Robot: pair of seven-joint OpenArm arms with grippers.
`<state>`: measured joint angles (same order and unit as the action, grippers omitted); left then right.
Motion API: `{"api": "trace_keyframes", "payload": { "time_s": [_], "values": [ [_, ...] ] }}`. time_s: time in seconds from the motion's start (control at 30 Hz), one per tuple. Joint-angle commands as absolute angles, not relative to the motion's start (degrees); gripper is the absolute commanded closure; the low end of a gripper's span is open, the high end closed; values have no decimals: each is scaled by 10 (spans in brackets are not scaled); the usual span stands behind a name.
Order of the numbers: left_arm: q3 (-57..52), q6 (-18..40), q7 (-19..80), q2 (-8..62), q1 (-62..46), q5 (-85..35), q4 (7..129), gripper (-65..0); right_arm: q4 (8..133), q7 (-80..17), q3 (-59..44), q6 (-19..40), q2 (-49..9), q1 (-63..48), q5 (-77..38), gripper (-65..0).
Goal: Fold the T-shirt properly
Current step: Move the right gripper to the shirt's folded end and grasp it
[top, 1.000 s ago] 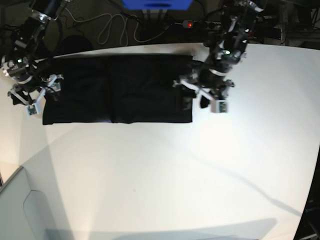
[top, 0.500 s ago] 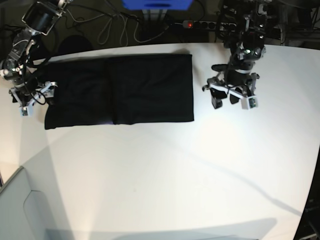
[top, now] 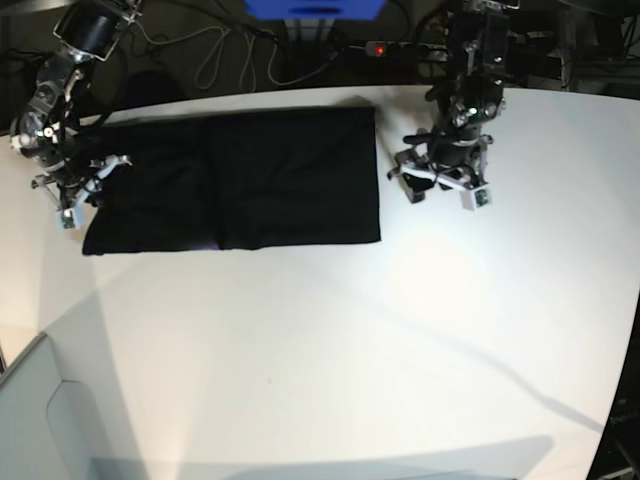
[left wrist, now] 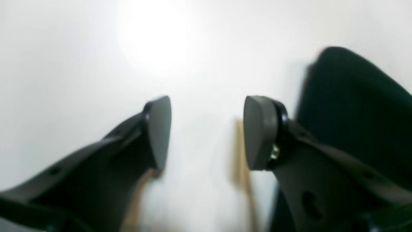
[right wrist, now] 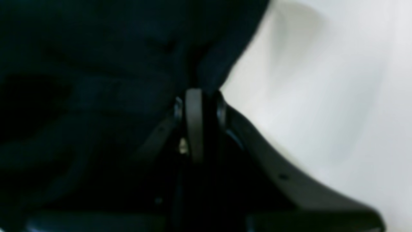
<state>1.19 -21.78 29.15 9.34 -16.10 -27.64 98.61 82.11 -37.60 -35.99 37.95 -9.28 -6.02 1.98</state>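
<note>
Black cloth, the large plain T-shirt point(top: 232, 178), is seen folded into a flat rectangle across the upper left of the smooth white table point(top: 380, 340). At the upper right, the left gripper point(top: 440, 190) is held over bare table just beside the shirt's right edge, its jaws spread apart with nothing between them. At the far left, the right gripper point(top: 72, 200) is clamped on the shirt's left edge, its dark fingers point(right wrist: 193, 125) pressed together on the fabric.

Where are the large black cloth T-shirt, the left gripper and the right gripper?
large black cloth T-shirt point(top: 290, 175), base view, middle of the folded cloth.
left gripper point(left wrist: 206, 132), left wrist view, gap between its open fingertips.
right gripper point(right wrist: 201, 103), right wrist view, closed fingertips at the shirt's edge.
</note>
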Motion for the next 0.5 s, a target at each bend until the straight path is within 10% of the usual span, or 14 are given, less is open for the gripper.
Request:
{"api": "trace_keyframes", "payload": {
  "time_s": [0.0, 0.47],
  "values": [
    [13, -215, 287, 94, -159, -278, 995, -345, 851, -393, -354, 400, -96, -73, 29, -1],
    [115, -215, 284, 88, -110, -277, 917, -344, 1155, -443, -318, 400, -5, -109, 28, -1]
  ]
}}
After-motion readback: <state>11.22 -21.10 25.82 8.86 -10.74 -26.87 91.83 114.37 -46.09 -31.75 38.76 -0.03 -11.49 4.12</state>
